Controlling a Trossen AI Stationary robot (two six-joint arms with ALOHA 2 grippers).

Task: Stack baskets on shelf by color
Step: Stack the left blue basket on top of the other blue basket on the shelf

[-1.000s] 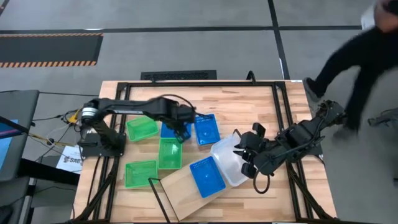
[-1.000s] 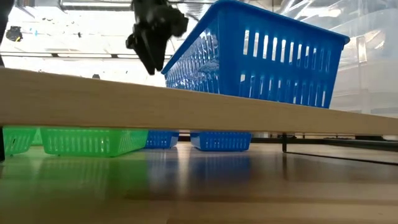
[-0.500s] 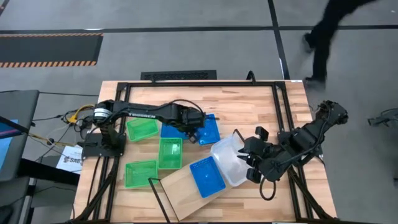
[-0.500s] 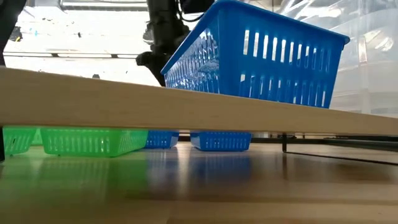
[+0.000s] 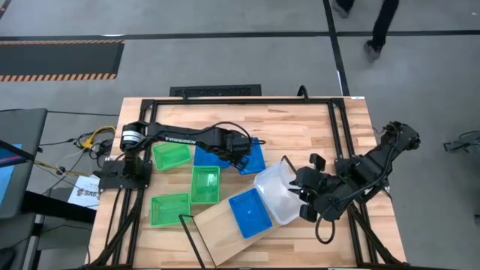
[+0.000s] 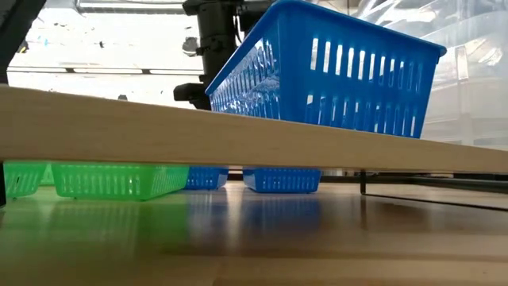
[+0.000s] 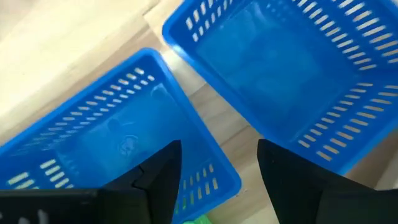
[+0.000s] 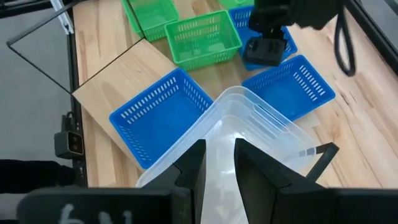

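My left gripper hangs open above two crowded blue baskets; bare tabletop beyond stays passable.

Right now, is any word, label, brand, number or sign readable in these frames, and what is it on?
White lettering on the left arm: too small to read.
Printed sheet beside the table's left edge: print shows, but partly hidden and too small to read.
Baskets, shelf, right arm: no text visible.

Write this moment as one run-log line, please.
left gripper: open, above two blue baskets | right gripper: mostly shut, beside clear basket | shelf: holds one blue basket
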